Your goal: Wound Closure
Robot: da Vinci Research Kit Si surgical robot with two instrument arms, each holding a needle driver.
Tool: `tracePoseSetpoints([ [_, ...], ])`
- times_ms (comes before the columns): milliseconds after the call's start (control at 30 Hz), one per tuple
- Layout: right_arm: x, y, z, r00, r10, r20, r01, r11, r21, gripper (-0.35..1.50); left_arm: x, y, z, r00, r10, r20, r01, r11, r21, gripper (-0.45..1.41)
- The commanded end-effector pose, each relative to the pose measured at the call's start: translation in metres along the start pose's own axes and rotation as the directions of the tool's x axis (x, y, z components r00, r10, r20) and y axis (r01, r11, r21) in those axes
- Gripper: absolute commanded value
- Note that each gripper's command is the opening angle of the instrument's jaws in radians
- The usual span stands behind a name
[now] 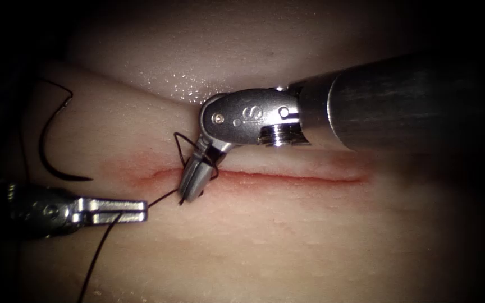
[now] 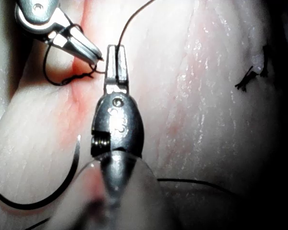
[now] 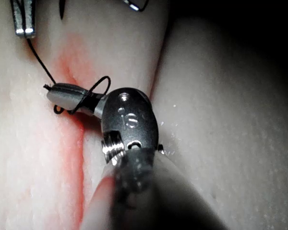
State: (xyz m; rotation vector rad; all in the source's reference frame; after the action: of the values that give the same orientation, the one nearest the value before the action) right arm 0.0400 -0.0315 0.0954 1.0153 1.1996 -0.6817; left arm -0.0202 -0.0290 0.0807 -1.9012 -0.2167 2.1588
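The curved needle (image 1: 40,143) lies free on the tissue (image 1: 310,241), left of the cut (image 1: 287,177), held by neither tool; it also shows in the left wrist view (image 2: 72,176). My left tool (image 1: 141,205) comes in low from the left, shut on the thread (image 1: 161,197) near its tips (image 2: 116,51). My right tool (image 1: 188,193) points down at the cut's left end, with thread looped around its jaws (image 3: 50,91). These jaws are shut on the thread at their tip. A short taut strand joins the two tools.
Red fluid (image 1: 141,175) stains the left end of the cut. A long tail of thread (image 1: 94,264) trails from the left tool toward the front edge. Short cut thread ends (image 2: 252,76) sit on the tissue away from the tools.
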Motion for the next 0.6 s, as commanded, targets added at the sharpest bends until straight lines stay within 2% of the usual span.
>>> tracePoseSetpoints([
  [33,-0.0004,0.0011,0.0004,1.000,0.002,-0.010,-0.002,1.000,0.000,-0.35,-0.0005,0.0007,0.0006,1.000,0.001,0.003,-0.001,1.000,0.000,-0.45],
  [200,-0.0006,0.0016,0.0002,1.000,0.009,-0.018,-0.010,1.000,-0.014,-0.35,0.0005,0.0031,0.0008,1.000,0.009,0.023,-0.009,1.000,-0.007,-0.45],
  [400,-0.0013,0.0023,-0.0007,0.999,0.039,-0.021,-0.040,0.998,-0.043,-0.35,0.0031,0.0069,0.0017,0.999,0.025,0.038,-0.025,1.000,-0.018,-0.45],
  [600,-0.0019,0.0026,-0.0016,0.998,0.054,-0.024,-0.055,0.996,-0.065,-0.35,0.0053,0.0094,0.0018,0.999,0.034,0.034,-0.033,0.999,-0.030,-0.45],
])
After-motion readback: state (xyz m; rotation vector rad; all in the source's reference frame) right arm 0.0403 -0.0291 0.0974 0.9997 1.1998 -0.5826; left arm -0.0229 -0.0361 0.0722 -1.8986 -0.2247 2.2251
